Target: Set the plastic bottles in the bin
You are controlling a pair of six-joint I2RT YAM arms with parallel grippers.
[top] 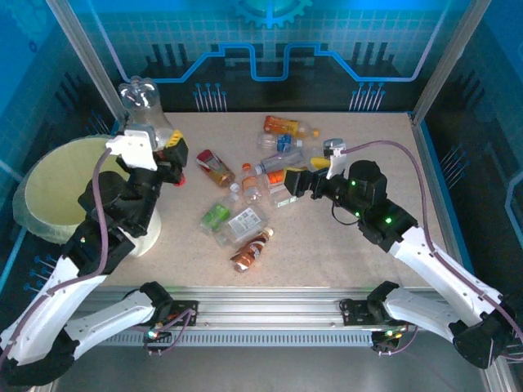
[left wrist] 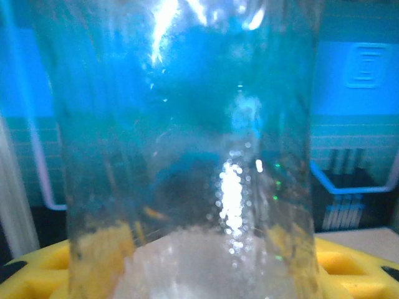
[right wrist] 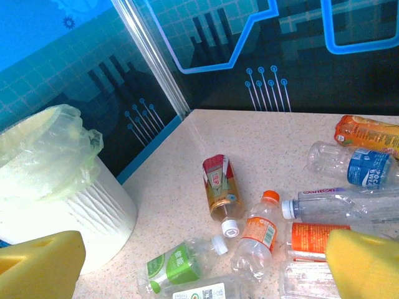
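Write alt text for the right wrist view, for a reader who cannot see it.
Plastic bottles lie scattered on a speckled table, beside a pale bin lined with a clear bag. The right end effector is open, its yellow fingertips in the bottom corners.

Bin [right wrist: 93,212] pale cream w/ fine ribbed wall, liner bag [right wrist: 43,143] clear w/ yellowish tint; table [top: 327,245] beige, speckled. Red-gold label btl [right wrist: 219,187], green label btl [right wrist: 174,265], orange label btl [right wrist: 259,230] (orange cap too), blue label btl [right wrist: 368,168], brown btl [top: 251,249], clear btl [top: 143,102]. Back wall [top: 270,41] blue w/ grid & lighter circuit-line pattern.
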